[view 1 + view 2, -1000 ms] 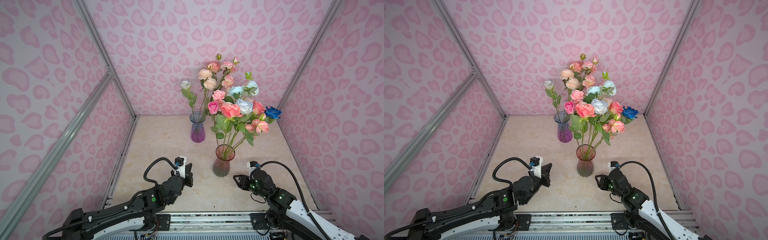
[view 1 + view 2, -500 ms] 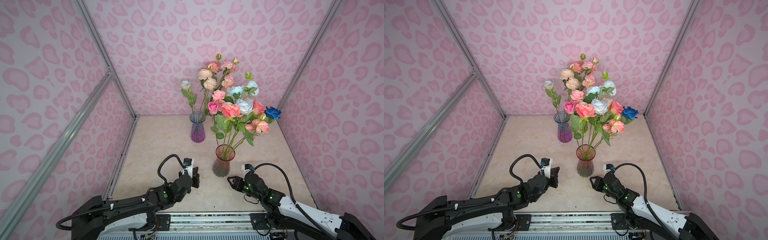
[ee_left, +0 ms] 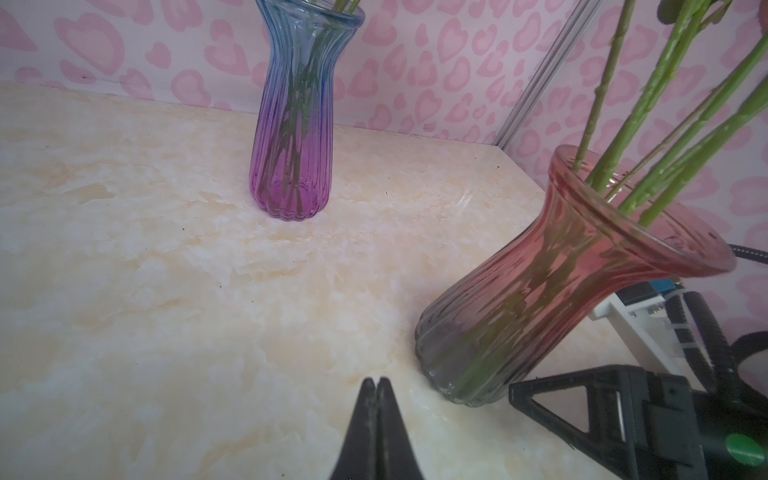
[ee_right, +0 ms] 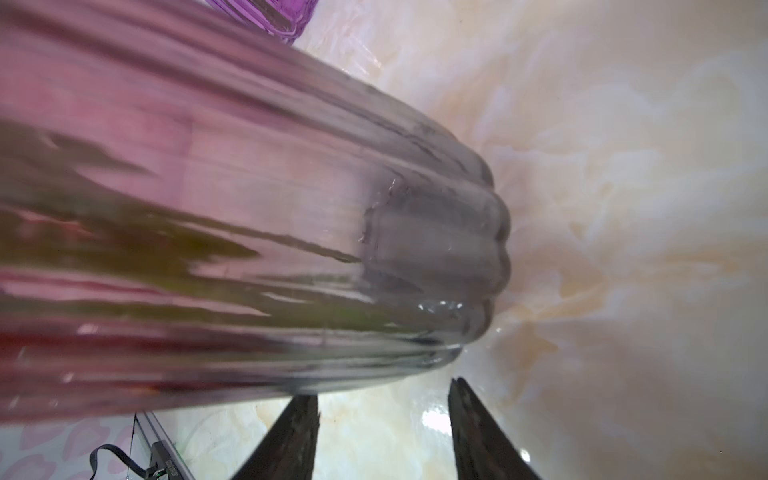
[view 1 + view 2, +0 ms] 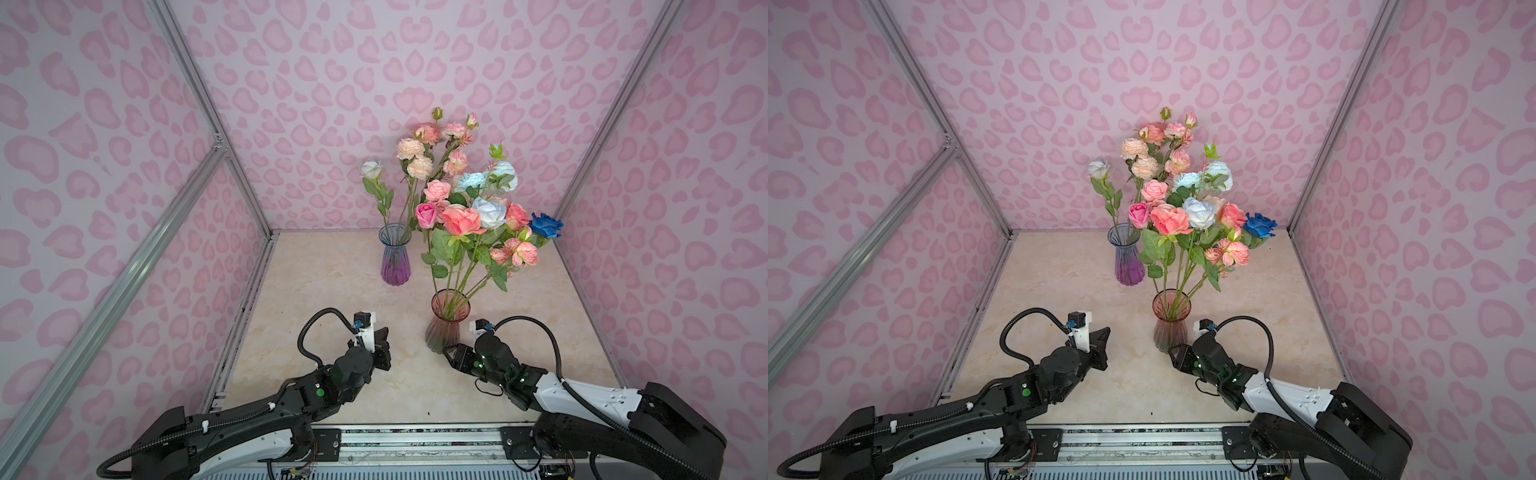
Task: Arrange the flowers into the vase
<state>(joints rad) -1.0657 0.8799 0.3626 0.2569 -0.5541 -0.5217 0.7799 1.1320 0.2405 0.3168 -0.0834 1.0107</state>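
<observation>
The flowers (image 5: 465, 220) stand in the pink vase (image 5: 446, 328) right at the tips of the right gripper (image 4: 380, 388), jaws apart, clamping nothing; left gripper (image 3: 377, 380) pinched together, empty, that vase off to its right.

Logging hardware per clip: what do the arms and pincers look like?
The left arm and right arm are black with white shells, each with a looping ribbed black cable and green dots. The left pincer and right pincer are black tapered wedges.
</observation>
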